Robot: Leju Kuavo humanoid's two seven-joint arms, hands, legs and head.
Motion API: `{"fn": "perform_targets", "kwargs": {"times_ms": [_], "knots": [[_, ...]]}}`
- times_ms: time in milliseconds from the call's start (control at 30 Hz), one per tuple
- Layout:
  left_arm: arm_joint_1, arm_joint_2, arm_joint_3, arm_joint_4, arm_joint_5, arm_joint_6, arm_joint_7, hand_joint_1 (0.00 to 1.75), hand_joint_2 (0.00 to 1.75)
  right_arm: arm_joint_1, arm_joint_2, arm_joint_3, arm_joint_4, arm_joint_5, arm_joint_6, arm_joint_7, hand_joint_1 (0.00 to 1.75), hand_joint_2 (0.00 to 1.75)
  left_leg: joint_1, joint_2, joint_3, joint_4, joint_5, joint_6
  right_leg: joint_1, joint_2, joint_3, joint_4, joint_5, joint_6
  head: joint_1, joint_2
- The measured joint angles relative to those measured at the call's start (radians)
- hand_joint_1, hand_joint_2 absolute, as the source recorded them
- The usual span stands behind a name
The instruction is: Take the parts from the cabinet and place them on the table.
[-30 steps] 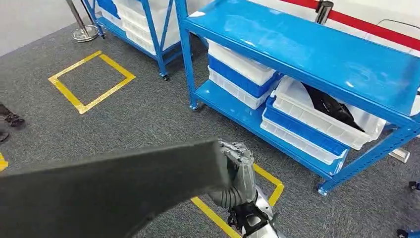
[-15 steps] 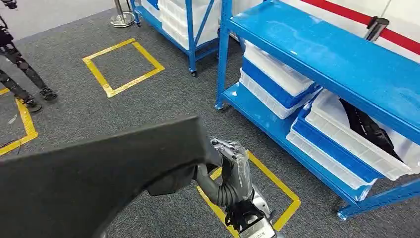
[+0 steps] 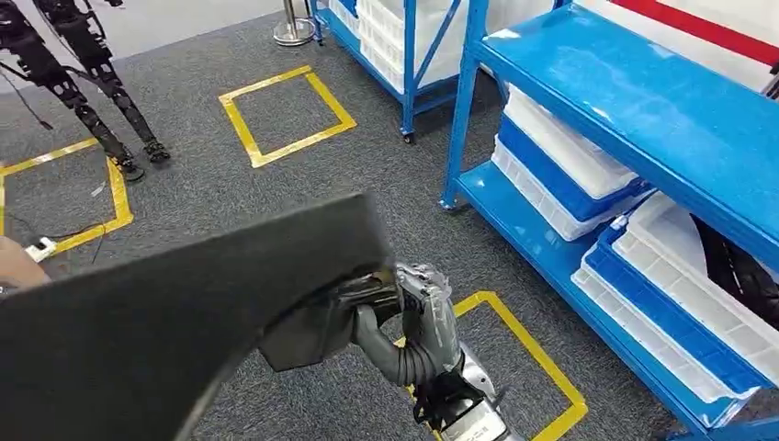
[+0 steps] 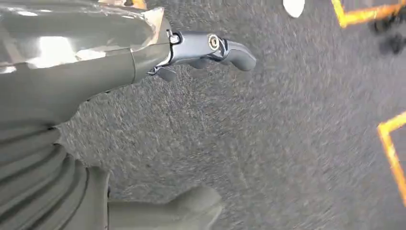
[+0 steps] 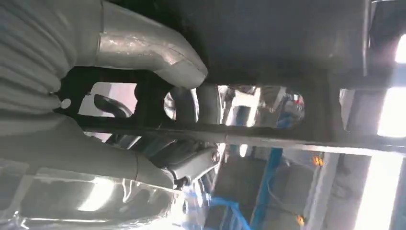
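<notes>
The part (image 3: 184,312), a long dark panel, hangs above grey carpet (image 3: 230,193) marked with yellow tape squares, beside blue shelves (image 3: 643,119) of white bins. Its long axis slants from lower left up to the right robot hand (image 3: 424,308), which grips that end. The left robot hand (image 4: 143,57) holds nothing, fingers apart.

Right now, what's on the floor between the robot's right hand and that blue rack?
In the head view, only grey carpet with a yellow tape square lies between the right hand and the blue rack.

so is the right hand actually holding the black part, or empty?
Holding. In the head view the right hand grips the end of the large black part, carried above the grey carpet.
</notes>
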Motion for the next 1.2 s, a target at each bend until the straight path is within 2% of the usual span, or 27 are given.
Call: {"fn": "perform_targets", "kwargs": {"times_ms": [33, 67, 133, 167, 200, 233, 333, 367, 400, 433, 500, 533, 567, 600, 667, 700, 733, 833, 867, 900, 933, 1000, 1033, 1067, 1100, 1167, 1200], "knots": [[0.006, -0.002, 0.001, -0.008, -0.005, 0.001, 0.000, 0.00, 1.75, 0.006, 0.000, 0.000, 0.000, -0.013, 0.016, -0.002, 1.75, 1.75, 0.002, 0.005, -0.019, 0.038, -0.004, -0.002, 0.002, -0.013, 0.000, 0.000, -0.001, -0.001, 0.000, 0.000], [0.012, -0.002, 0.001, -0.013, -0.011, 0.007, 0.000, 0.00, 1.75, 0.009, 0.000, 0.000, 0.000, -0.019, 0.026, -0.006, 1.75, 1.75, 0.003, 0.008, -0.014, 0.026, 0.012, -0.003, 0.002, -0.024, 0.001, 0.000, -0.002, -0.002, 0.000, 0.000], [0.018, -0.003, 0.001, -0.022, -0.014, 0.017, 0.000, 0.00, 1.75, 0.011, 0.000, -0.001, 0.000, -0.021, 0.031, -0.014, 1.75, 1.75, 0.003, 0.020, 0.055, -0.108, 0.086, 0.001, 0.002, -0.044, 0.004, 0.000, -0.005, -0.005, 0.000, 0.000], [0.018, -0.003, 0.001, -0.029, -0.016, 0.019, 0.000, 0.00, 1.75, 0.012, -0.001, -0.005, 0.000, -0.021, 0.030, -0.016, 1.75, 1.75, 0.000, 0.045, 0.106, -0.201, 0.124, 0.007, 0.003, -0.053, 0.008, 0.000, -0.008, -0.002, -0.001, 0.000], [0.015, -0.002, 0.000, -0.032, -0.017, 0.019, 0.000, 0.00, 1.75, 0.014, -0.002, -0.008, 0.000, -0.024, 0.029, -0.017, 1.75, 1.75, -0.011, 0.094, 0.135, -0.254, 0.115, 0.011, 0.008, -0.062, 0.010, 0.000, -0.011, 0.002, 0.000, 0.000], [0.012, -0.003, 0.000, -0.035, -0.017, 0.020, 0.000, 0.00, 1.75, 0.016, -0.004, -0.011, 0.000, -0.025, 0.029, -0.019, 1.75, 1.75, -0.018, 0.081, 0.133, -0.258, 0.117, 0.021, 0.016, -0.072, 0.008, 0.000, -0.015, 0.007, 0.001, 0.000], [0.017, -0.003, 0.000, -0.039, -0.020, 0.022, 0.000, 0.00, 1.75, 0.020, -0.008, -0.019, 0.000, -0.027, 0.028, -0.020, 1.75, 1.75, -0.025, 0.048, 0.131, -0.264, 0.118, 0.033, 0.013, -0.100, 0.019, -0.006, -0.017, 0.016, 0.000, 0.000], [0.020, -0.003, 0.000, -0.042, -0.020, 0.024, 0.000, 0.00, 1.75, 0.021, -0.007, -0.021, -0.003, -0.027, 0.028, -0.021, 1.75, 1.75, -0.011, 0.035, 0.146, -0.281, 0.129, 0.044, 0.021, -0.096, 0.014, 0.000, -0.027, 0.024, 0.001, 0.000], [0.020, -0.006, -0.001, -0.045, -0.020, 0.028, -0.002, 0.00, 1.75, 0.023, -0.010, -0.023, -0.003, -0.032, 0.028, -0.027, 1.75, 1.75, -0.013, 0.029, 0.154, -0.288, 0.130, 0.044, 0.012, -0.047, 0.012, 0.027, -0.038, 0.026, 0.004, 0.000], [0.016, -0.006, -0.001, -0.045, -0.019, 0.029, -0.001, 0.00, 1.75, 0.026, -0.012, -0.025, -0.003, -0.036, 0.028, -0.034, 1.75, 1.75, -0.009, 0.018, 0.155, -0.287, 0.132, 0.050, 0.012, -0.011, -0.015, 0.088, -0.066, 0.021, 0.002, 0.000], [0.011, -0.007, -0.002, -0.045, -0.017, 0.035, -0.001, 0.00, 1.75, 0.042, -0.023, -0.031, -0.001, -0.039, 0.029, -0.042, 1.75, 1.75, -0.008, -0.012, 0.153, -0.286, 0.133, 0.052, 0.009, 0.012, -0.099, 0.248, -0.127, 0.014, 0.009, 0.000], [0.014, -0.007, -0.002, -0.045, -0.015, 0.039, 0.000, 0.00, 1.75, 0.050, -0.027, -0.031, 0.000, -0.040, 0.029, -0.046, 1.75, 1.75, -0.008, -0.027, 0.152, -0.286, 0.133, 0.052, 0.008, 0.014, -0.132, 0.303, -0.138, 0.017, 0.009, 0.000], [0.018, -0.008, -0.002, -0.045, -0.011, 0.043, 0.000, 0.00, 1.75, 0.054, -0.031, -0.031, 0.002, -0.043, 0.030, -0.050, 1.75, 1.75, -0.008, -0.040, 0.153, -0.285, 0.133, 0.052, 0.007, 0.014, -0.139, 0.303, -0.126, 0.023, 0.009, 0.000], [0.021, -0.008, -0.002, -0.045, -0.009, 0.048, 0.000, 0.00, 1.75, 0.055, -0.032, -0.031, 0.003, -0.045, 0.031, -0.053, 1.75, 1.75, -0.007, -0.054, 0.154, -0.285, 0.133, 0.051, 0.005, 0.016, -0.125, 0.261, -0.099, 0.033, 0.009, 0.000], [0.028, -0.010, -0.002, -0.045, -0.001, 0.053, 0.000, 0.00, 1.75, 0.056, -0.035, -0.031, 0.005, -0.051, 0.032, -0.063, 1.75, 1.75, -0.005, -0.082, 0.158, -0.283, 0.132, 0.047, -0.006, 0.037, -0.050, 0.093, -0.022, 0.054, 0.009, 0.000], [0.031, -0.011, -0.002, -0.045, 0.003, 0.050, 0.000, 0.00, 1.75, 0.057, -0.036, -0.031, 0.006, -0.053, 0.032, -0.066, 1.75, 1.75, -0.004, -0.093, 0.155, -0.282, 0.131, 0.040, -0.015, 0.087, -0.019, 0.021, 0.001, 0.060, 0.010, 0.000], [0.032, -0.011, -0.001, -0.047, 0.015, 0.040, 0.000, 0.00, 1.75, 0.058, -0.036, -0.031, 0.006, -0.054, 0.032, -0.068, 1.75, 1.75, -0.013, -0.106, 0.150, -0.268, 0.124, 0.031, -0.016, 0.087, -0.016, 0.004, 0.007, 0.046, 0.010, 0.000], [0.049, -0.011, 0.003, -0.052, 0.027, 0.033, 0.000, 0.00, 1.75, 0.058, -0.035, -0.030, 0.007, -0.056, 0.032, -0.068, 1.75, 1.75, 0.000, -0.128, 0.140, -0.277, 0.134, 0.013, -0.004, 0.059, -0.013, 0.007, 0.013, 0.022, 0.010, 0.000], [0.053, -0.011, 0.003, -0.053, 0.030, 0.023, 0.000, 0.00, 1.75, 0.058, -0.034, -0.030, 0.007, -0.058, 0.034, -0.068, 1.75, 1.75, 0.003, -0.135, 0.136, -0.271, 0.131, 0.011, -0.019, 0.048, -0.012, 0.002, 0.017, 0.015, 0.010, 0.000], [0.057, -0.015, 0.005, -0.054, 0.036, 0.011, 0.000, 0.00, 1.75, 0.056, -0.033, -0.031, 0.007, -0.064, 0.039, -0.068, 1.75, 1.75, -0.002, -0.079, 0.129, -0.251, 0.116, 0.007, -0.014, 0.038, -0.010, 0.001, 0.017, 0.013, 0.008, 0.000], [0.054, -0.015, 0.016, -0.057, 0.042, -0.005, 0.000, 0.00, 1.75, 0.056, -0.033, -0.031, 0.007, -0.072, 0.045, -0.069, 1.75, 1.75, -0.002, -0.034, 0.106, -0.201, 0.083, 0.002, -0.013, 0.027, -0.010, 0.001, 0.016, 0.004, -0.004, 0.000], [0.049, -0.021, 0.044, -0.066, 0.048, -0.042, 0.000, 0.00, 1.75, 0.056, -0.039, -0.032, 0.007, -0.084, 0.046, -0.069, 1.75, 1.75, 0.002, -0.001, 0.032, -0.048, 0.010, -0.006, -0.004, 0.001, -0.010, 0.002, 0.013, -0.001, -0.005, 0.000], [0.051, -0.025, 0.058, -0.067, 0.048, -0.063, 0.000, 0.00, 1.75, 0.056, -0.044, -0.035, 0.007, -0.086, 0.041, -0.069, 1.75, 1.75, 0.002, 0.004, 0.004, 0.007, -0.007, -0.007, -0.002, -0.011, -0.011, 0.002, 0.011, -0.004, -0.006, 0.000], [0.053, -0.027, 0.074, -0.068, 0.043, -0.082, 0.000, 0.00, 1.75, 0.057, -0.048, -0.041, 0.006, -0.089, 0.037, -0.069, 1.75, 1.75, 0.002, 0.007, -0.003, 0.021, -0.002, -0.007, -0.001, -0.023, -0.011, 0.002, 0.010, -0.004, -0.006, 0.000], [0.055, -0.028, 0.086, -0.067, 0.038, -0.091, 0.000, 0.00, 1.75, 0.058, -0.051, -0.047, 0.004, -0.090, 0.030, -0.069, 1.75, 1.75, 0.002, 0.009, 0.012, -0.005, 0.020, -0.005, 0.001, -0.034, -0.010, 0.002, 0.009, -0.006, -0.006, 0.000], [0.053, -0.029, 0.105, -0.068, 0.018, -0.109, 0.000, 0.00, 1.75, 0.063, -0.059, -0.060, -0.010, -0.090, 0.013, -0.069, 1.75, 1.75, -0.002, 0.027, 0.101, -0.164, 0.097, 0.007, 0.005, -0.056, -0.006, 0.002, 0.007, -0.007, -0.006, 0.000], [0.048, -0.029, 0.108, -0.067, 0.010, -0.111, 0.000, 0.00, 1.75, 0.070, -0.062, -0.067, -0.019, -0.089, 0.006, -0.070, 1.75, 1.75, -0.010, 0.072, 0.146, -0.240, 0.120, 0.021, 0.007, -0.065, -0.003, 0.001, 0.005, -0.006, -0.006, 0.000]]}}
